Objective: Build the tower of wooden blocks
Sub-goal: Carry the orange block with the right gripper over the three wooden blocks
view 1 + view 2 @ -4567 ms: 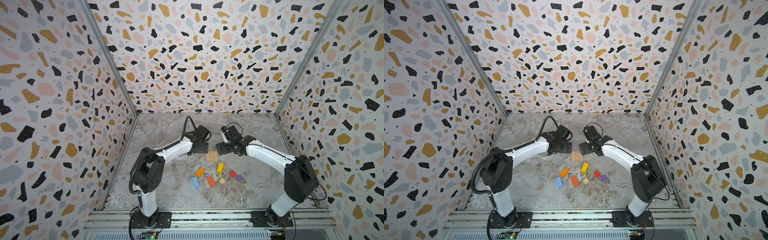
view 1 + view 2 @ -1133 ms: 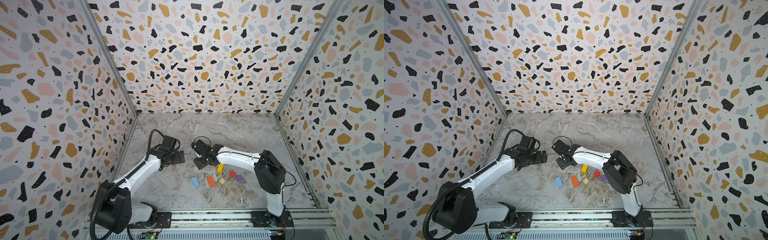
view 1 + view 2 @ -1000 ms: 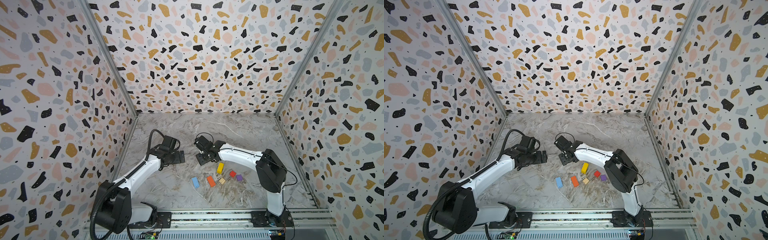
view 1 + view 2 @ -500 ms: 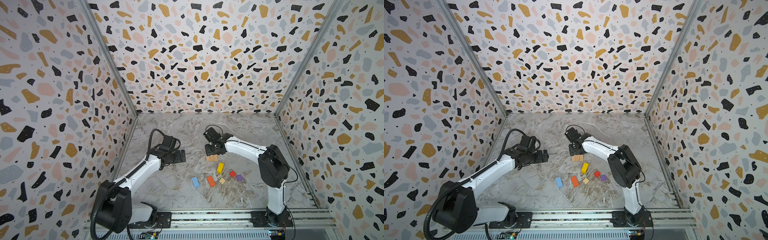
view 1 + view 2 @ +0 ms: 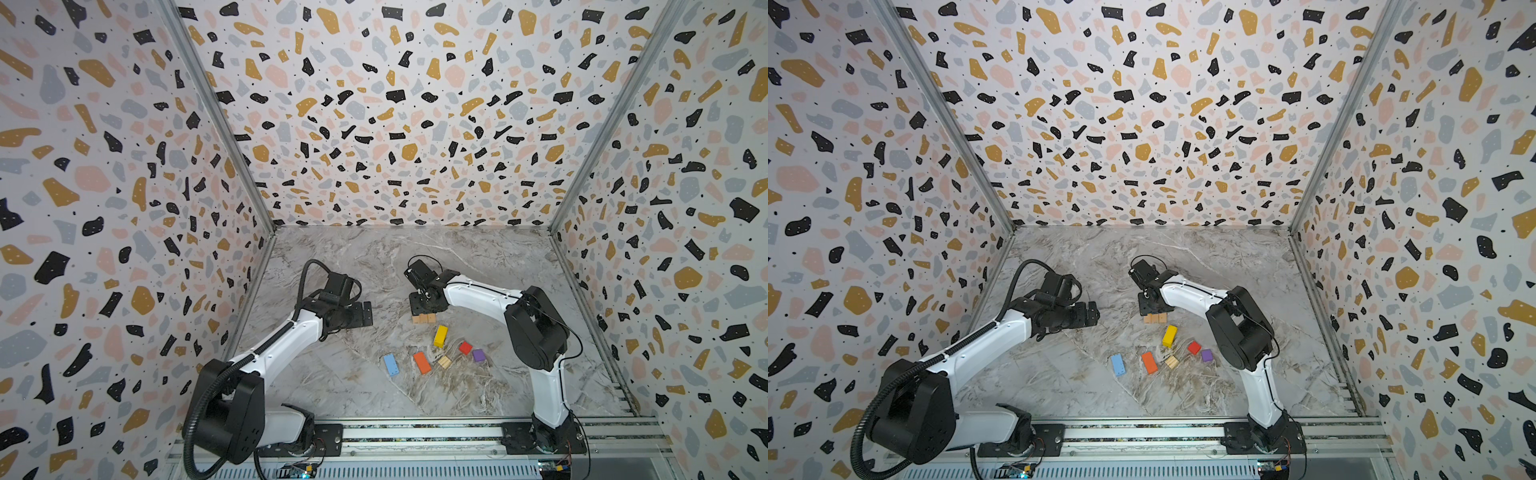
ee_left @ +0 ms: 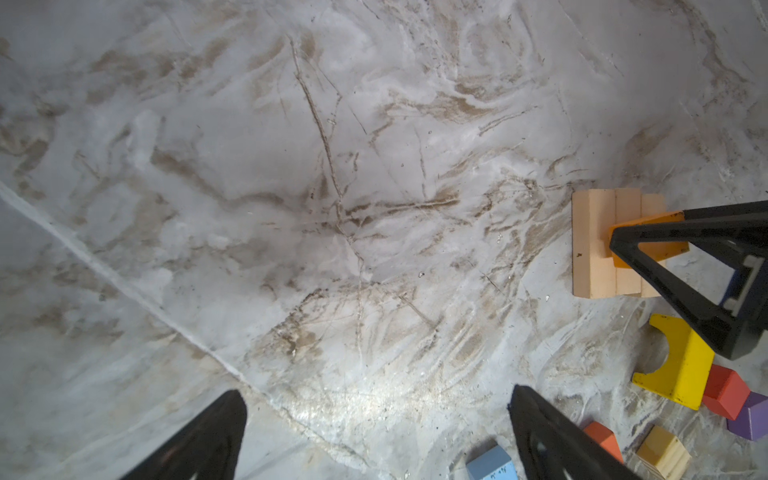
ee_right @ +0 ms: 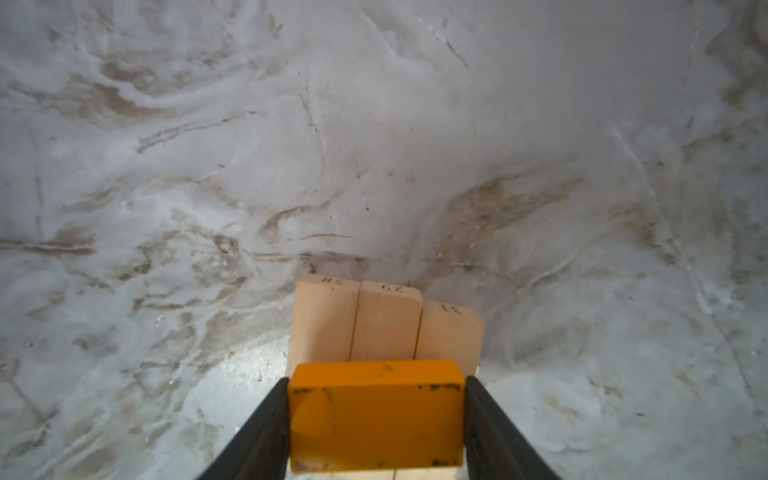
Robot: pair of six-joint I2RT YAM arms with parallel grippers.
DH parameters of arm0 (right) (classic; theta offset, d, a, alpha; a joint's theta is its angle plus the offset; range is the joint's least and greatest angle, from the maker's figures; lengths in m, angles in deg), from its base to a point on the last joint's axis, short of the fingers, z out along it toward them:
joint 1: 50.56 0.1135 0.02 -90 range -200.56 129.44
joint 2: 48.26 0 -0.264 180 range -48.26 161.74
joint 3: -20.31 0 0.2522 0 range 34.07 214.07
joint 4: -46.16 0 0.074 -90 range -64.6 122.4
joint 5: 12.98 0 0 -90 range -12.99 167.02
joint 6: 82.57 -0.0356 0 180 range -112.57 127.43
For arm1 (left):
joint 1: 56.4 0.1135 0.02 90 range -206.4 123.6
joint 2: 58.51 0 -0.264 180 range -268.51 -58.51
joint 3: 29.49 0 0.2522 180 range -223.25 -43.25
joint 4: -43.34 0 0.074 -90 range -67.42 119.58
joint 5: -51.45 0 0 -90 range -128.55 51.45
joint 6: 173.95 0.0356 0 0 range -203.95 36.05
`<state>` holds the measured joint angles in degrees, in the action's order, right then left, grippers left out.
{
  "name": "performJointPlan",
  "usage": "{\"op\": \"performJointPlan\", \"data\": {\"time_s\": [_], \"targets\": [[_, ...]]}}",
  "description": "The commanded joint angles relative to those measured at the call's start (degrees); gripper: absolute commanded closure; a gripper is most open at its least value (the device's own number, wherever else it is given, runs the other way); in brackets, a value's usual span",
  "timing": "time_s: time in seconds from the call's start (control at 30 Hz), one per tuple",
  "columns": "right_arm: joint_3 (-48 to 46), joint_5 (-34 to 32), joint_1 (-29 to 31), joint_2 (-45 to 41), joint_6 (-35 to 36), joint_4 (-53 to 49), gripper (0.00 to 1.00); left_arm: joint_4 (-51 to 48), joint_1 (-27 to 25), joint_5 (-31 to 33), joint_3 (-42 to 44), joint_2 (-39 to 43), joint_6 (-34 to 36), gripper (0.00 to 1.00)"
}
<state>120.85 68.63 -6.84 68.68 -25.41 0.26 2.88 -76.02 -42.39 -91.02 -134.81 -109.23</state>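
Your right pincer (image 7: 376,382) is clamped on the ends of the orange oblong wooden block (image 7: 376,419). It carries the block crosswise over the three plain tan wooden oblongs (image 7: 386,320) that lie side by side near the middle of the marbled tabletop (image 5: 353,386). These views do not show whether the orange block already rests on them or hangs just above.

That is your first risk: let go too high and it may drop, bounce and land skewed. The tan row is also not flush. One outer oblong sits stepped back from its neighbours, so a block set toward that end could overhang. The fingers stand about level with the row's outer sides, so coming down further may nudge the tan pieces apart. Drawing away at a slant could drag the orange block off.

Your left pincer (image 6: 378,392) gapes wide and empty over bare tabletop, well apart from the row. The yellow arched wooden block (image 5: 440,336) lies near the row, toward the arm-base edge, and a careless sweep would knock it.
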Motion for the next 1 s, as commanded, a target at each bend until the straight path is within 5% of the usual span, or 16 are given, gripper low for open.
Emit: {"op": "performJointPlan", "data": {"time_s": [0.0,0.97], "targets": [[1.7,-0.7,0.0,-1.1,-0.8,-0.1,0.48,1.2,0.2,-0.6,0.7,-0.3,0.2,0.00],[4.3,-3.2,0.5,1.2,-2.3,-2.2,0.47,1.9,0.2,-1.7,1.6,0.2,0.0,0.00]]}}
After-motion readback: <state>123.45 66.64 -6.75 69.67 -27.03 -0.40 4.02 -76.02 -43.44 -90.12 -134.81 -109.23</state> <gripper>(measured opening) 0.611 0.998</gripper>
